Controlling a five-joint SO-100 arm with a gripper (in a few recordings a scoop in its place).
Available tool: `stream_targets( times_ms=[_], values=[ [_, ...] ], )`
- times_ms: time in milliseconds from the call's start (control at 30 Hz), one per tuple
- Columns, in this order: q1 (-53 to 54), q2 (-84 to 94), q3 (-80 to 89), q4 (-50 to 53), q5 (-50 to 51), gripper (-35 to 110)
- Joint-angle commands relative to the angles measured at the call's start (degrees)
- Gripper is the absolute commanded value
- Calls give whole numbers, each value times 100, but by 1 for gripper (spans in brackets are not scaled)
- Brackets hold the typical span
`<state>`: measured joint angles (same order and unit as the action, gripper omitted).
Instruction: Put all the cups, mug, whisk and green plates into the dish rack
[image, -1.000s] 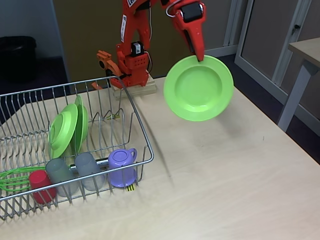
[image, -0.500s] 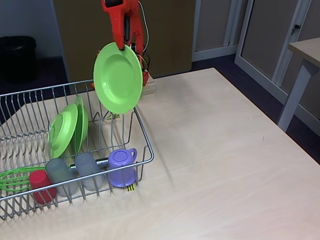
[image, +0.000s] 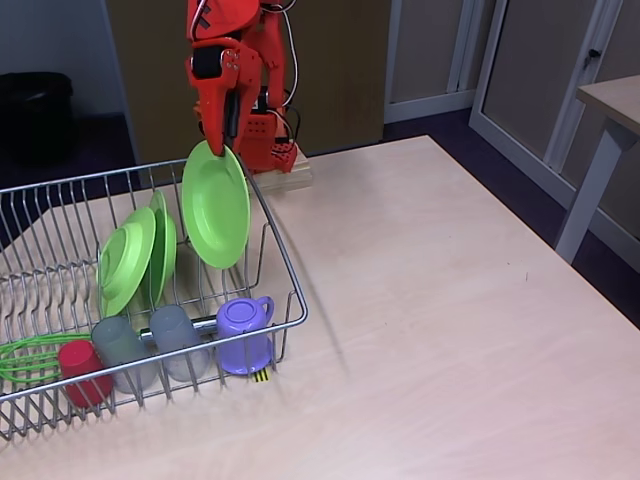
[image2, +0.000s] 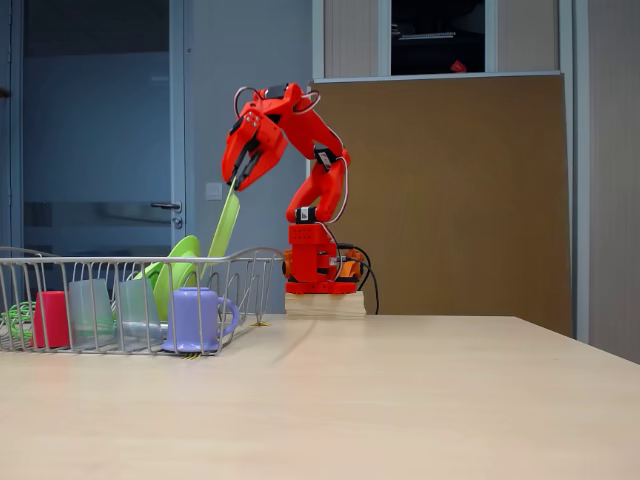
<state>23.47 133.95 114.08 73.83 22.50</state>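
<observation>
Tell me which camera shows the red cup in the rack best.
The fixed view looking down on the table shows the red cup best: you see its whole side and where it sits in the dish rack, beside the green whisk. The low side-on fixed view shows the same cup only as a red block behind the rack wires.

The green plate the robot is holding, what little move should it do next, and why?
Probably lower it a bit more. The gripper pinches the held green plate by its top rim, hanging over the dish rack beside the two racked plates. Once it sits between the prongs, letting go looks safe.
</observation>
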Motion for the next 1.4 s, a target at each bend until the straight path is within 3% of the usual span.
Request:
stream_targets(
  times_ms=[0, 400, 600, 767, 1000, 1133, 1267, 1367],
  values=[
    [396, 483, 536, -185, 9, 0],
    [1441, 615, 1819, -633, -633, 0],
    [1116, 598, 1494, -396, -2092, 26],
    [466, 791, 756, 18, -2320, 28],
    [-1371, 1617, 589, 255, -1934, 15],
    [-2654, 2162, 1415, -202, -1099, 0],
    [-3586, 2610, 2707, -800, 176, 0],
    [-4096, 3059, 3964, -1556, -404, 0]
  ],
)
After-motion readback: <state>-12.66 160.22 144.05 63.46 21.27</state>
